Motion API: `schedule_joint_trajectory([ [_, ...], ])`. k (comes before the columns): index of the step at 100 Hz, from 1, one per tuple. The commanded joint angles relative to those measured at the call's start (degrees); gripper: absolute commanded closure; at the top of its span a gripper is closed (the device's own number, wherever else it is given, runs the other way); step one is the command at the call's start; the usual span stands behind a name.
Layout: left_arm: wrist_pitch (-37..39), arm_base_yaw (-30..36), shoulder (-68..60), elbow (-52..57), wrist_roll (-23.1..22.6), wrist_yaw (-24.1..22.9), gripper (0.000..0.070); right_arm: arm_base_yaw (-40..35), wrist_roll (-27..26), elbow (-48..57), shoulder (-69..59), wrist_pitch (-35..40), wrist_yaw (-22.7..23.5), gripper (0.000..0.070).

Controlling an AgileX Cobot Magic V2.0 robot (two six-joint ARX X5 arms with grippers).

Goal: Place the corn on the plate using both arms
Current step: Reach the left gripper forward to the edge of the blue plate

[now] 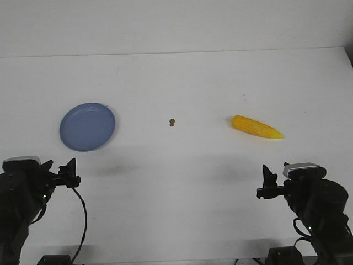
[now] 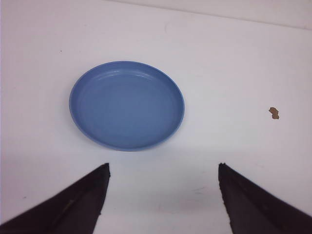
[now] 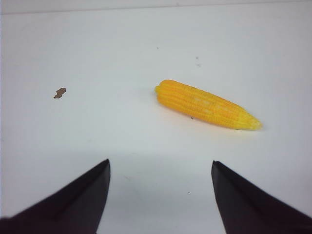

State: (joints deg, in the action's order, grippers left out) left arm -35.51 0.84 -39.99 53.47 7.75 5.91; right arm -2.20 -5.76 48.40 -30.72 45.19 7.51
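On table: corn [image 1: 256,127] R, plate [image 1: 87,126] L | both tools wide, empty

Both arms are raised at the near edge, claws empty.

The left claw [image 1: 70,172] is pointing forward from the left corner with its fingers [image 2: 78,204] spread wide; the right claw [image 1: 268,182] is mirroring it at the right corner, fingers [image 3: 73,202] likewise parted, hovering above the tabletop.
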Motion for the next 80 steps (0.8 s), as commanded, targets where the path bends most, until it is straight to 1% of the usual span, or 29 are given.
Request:
schedule_joint_trajectory([
  [1, 1.62, -0.26, -1.99, 1.14, 1.22, -0.15, 0.0236, -0.04, 0.59, 1.01, -0.04, -0.42, 0.0, 0.0266],
  [18, 4.42, -1.84, -11.63, 4.96, 2.99, -0.13, 0.0237, -0.04, 0.59, 1.01, -0.04, -0.39, 0.0, 0.0266],
  [35, 5.16, -4.68, -25.11, 13.16, 3.28, -0.13, 0.0236, -0.04, 0.59, 1.01, -0.04, -0.35, 0.0, 0.0266],
  [61, 4.83, -7.96, -42.71, 25.79, 1.77, -0.15, 0.0237, -0.04, 0.59, 1.01, -0.04, -0.35, 0.0, 0.0266],
  [80, 5.62, -10.51, -49.99, 27.8, 0.35, -0.15, 0.0237, -0.04, 0.59, 1.01, -0.04, -0.35, 0.0, 0.0266],
])
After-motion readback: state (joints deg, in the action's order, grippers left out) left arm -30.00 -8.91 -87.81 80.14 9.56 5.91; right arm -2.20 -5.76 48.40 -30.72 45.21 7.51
